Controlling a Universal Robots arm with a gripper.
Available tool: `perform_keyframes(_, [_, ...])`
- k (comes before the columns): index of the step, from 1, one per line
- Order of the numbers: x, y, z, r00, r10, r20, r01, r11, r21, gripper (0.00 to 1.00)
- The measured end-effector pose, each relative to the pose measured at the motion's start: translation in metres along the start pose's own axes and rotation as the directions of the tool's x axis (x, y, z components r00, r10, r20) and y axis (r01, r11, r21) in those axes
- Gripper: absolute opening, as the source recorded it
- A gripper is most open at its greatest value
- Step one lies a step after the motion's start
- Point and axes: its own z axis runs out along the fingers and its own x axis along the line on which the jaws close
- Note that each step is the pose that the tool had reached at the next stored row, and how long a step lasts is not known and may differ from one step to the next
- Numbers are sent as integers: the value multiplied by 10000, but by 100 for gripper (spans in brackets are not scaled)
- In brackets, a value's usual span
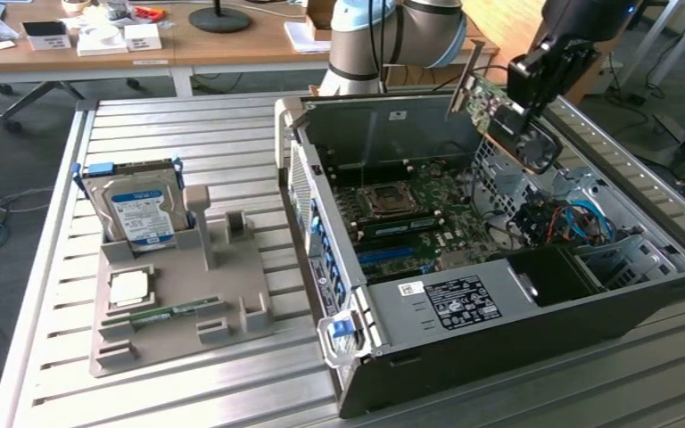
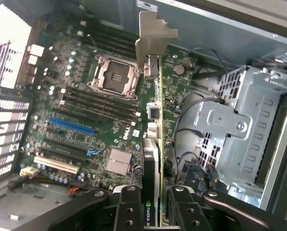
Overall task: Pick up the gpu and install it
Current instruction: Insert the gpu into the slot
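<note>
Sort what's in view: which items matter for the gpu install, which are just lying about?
In the job: gpu, held in the end effector over the open PC case; motherboard inside it.
Lying about: hard drive, processor chip and memory stick on the grey fixture.

Hard drive (image 1: 143, 209) upright in grey holder (image 1: 170, 343)

My count: one open computer case (image 1: 474, 357), one motherboard (image 2: 85, 110) inside it with one CPU socket (image 2: 113, 75), one blue expansion slot (image 2: 72, 126), one white slot (image 2: 57, 164) and one silver heatsink (image 2: 119, 161). One steel drive cage (image 2: 244, 125). One gpu (image 2: 153, 120), one gripper (image 2: 150, 202) of mine. On the grey fixture (image 1: 218, 308) — one of those — I tally one hard drive (image 1: 140, 209), one processor chip (image 1: 128, 287) and one memory stick (image 1: 170, 312).
</note>
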Motion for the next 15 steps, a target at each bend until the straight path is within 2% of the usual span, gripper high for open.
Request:
perform_keyframes(4, [0, 0, 3, 9981, -612, -34, 612, 9981, -15, 27])
perform_keyframes(7, [0, 0, 4, 9943, -1066, -60, 1066, 9943, -27, 27])
perform_keyframes(11, [0, 0, 5, 9864, -1644, -91, 1643, 9864, -44, 27])
perform_keyframes(15, [0, 0, 7, 9755, -2197, -120, 2197, 9756, -63, 27])
